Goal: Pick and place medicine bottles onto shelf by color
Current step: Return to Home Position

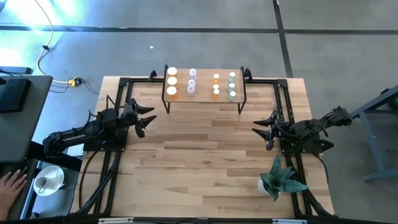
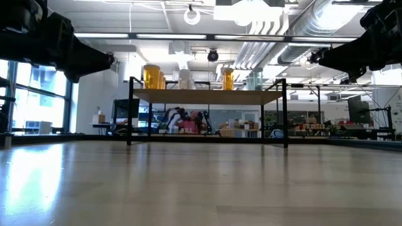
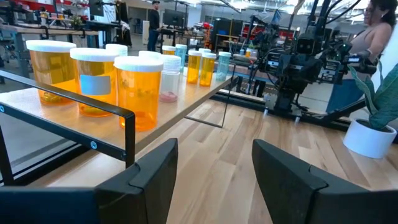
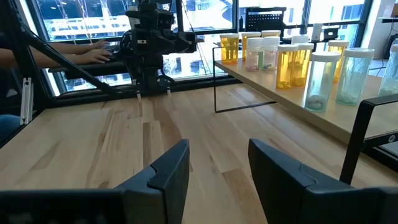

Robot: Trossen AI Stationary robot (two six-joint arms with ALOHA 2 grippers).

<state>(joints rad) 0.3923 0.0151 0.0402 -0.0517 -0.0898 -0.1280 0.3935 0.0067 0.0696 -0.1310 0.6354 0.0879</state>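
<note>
Two spread grippers: left gripper, right gripper; medicine bottles overlap on shelf, hiding some.

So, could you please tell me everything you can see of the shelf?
The shelf is a low rectangular light-wood board on thin black metal legs, standing level at the far edge of the table, roughly centred. White-capped medicine bottles stand upright on it in rows: orange, clear, smaller orange, pale green.

12 medicine bottles, 1 shelf, 1 plant.
</note>
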